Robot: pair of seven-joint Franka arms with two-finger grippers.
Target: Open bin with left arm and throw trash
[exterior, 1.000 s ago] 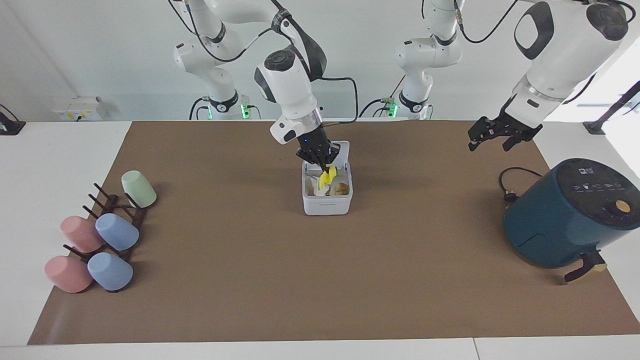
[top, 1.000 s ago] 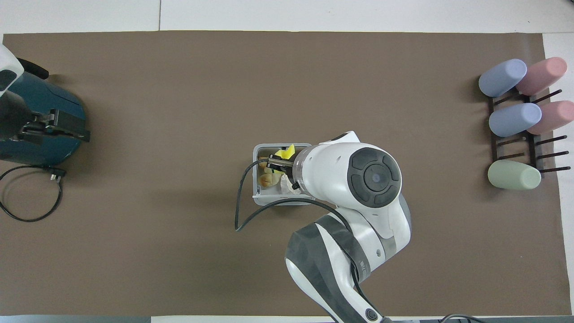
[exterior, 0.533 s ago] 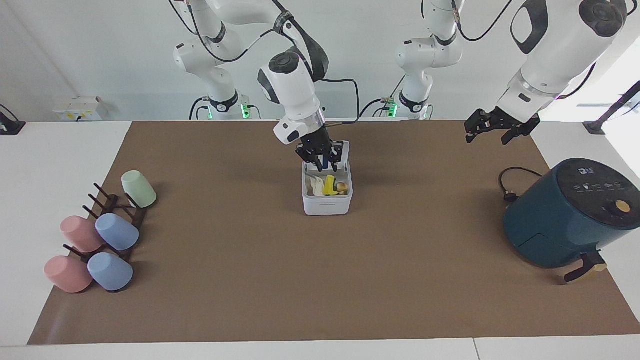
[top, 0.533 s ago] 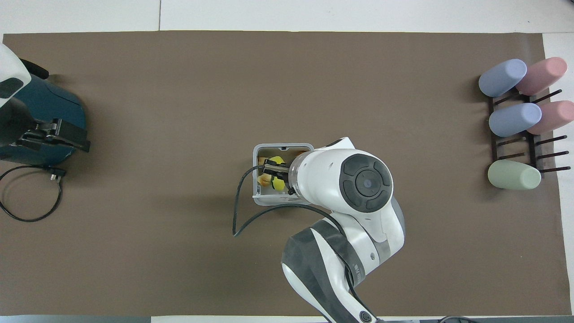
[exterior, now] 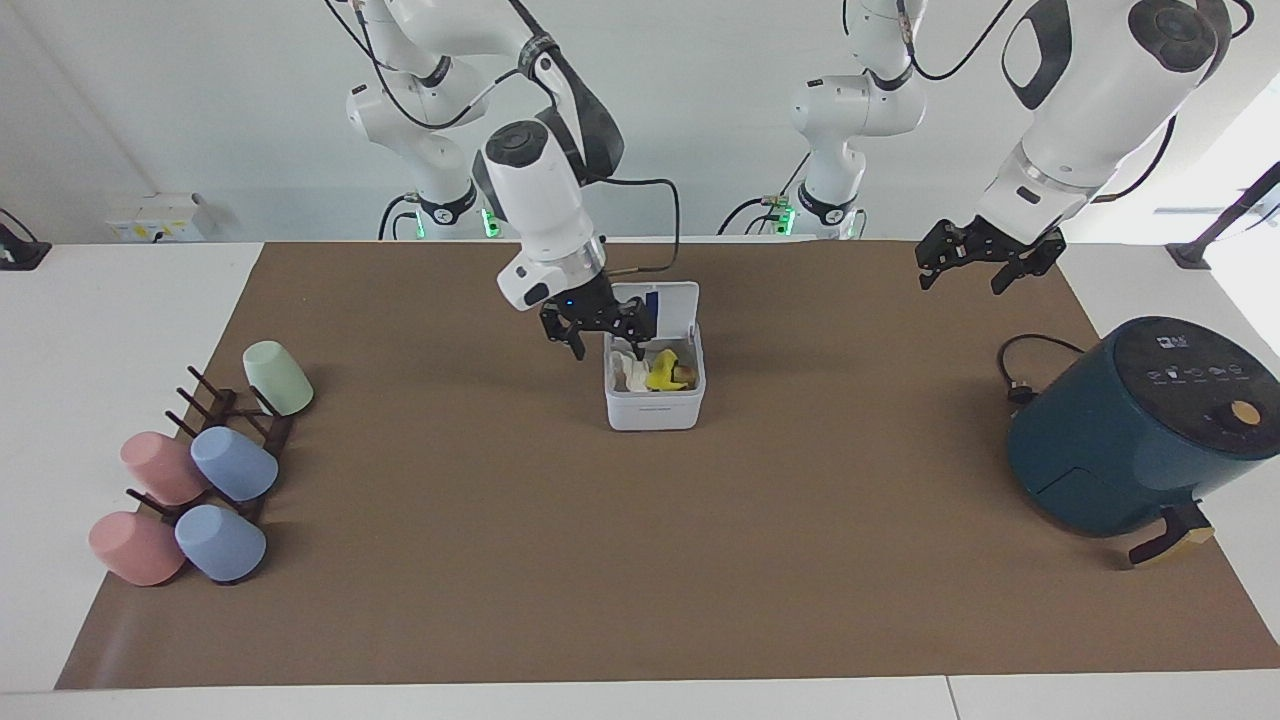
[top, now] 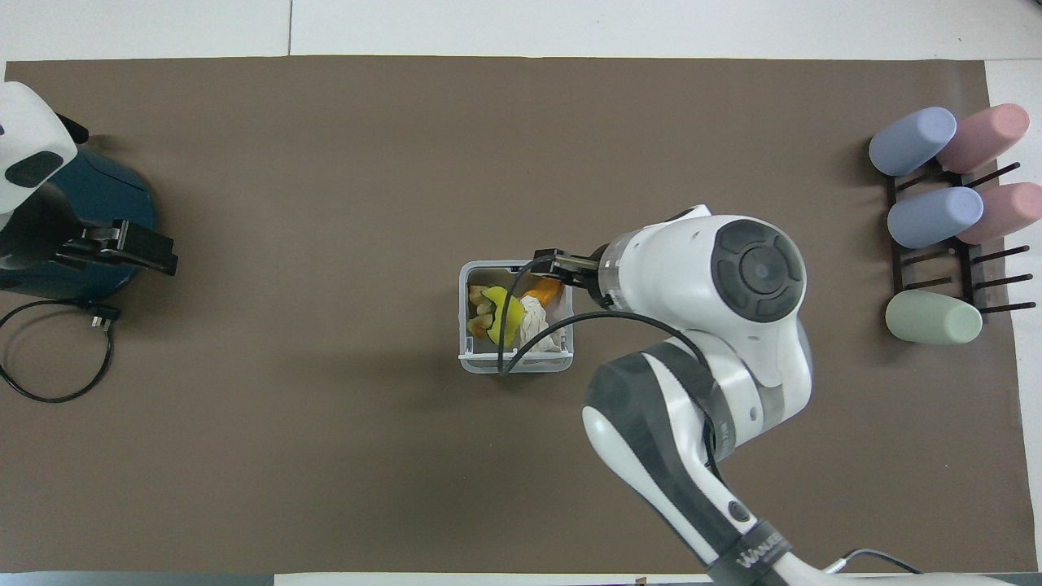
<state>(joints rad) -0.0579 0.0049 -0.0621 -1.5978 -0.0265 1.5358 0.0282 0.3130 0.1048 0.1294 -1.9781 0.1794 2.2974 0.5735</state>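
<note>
Bin [exterior: 655,398] mid-table, lid up, trash [exterior: 660,372] inside, hence right gripper [exterior: 597,330] spread empty beside its rim and left gripper [exterior: 978,262] spread empty, waiting near air fryer [exterior: 1135,425].

The right gripper [exterior: 607,335], shut on the yellow scrap [exterior: 661,372] a second ago, now stands open and empty beside the bin [exterior: 655,410]. The scrap lies in the bin. The left gripper [exterior: 975,262] has risen slightly.
</note>
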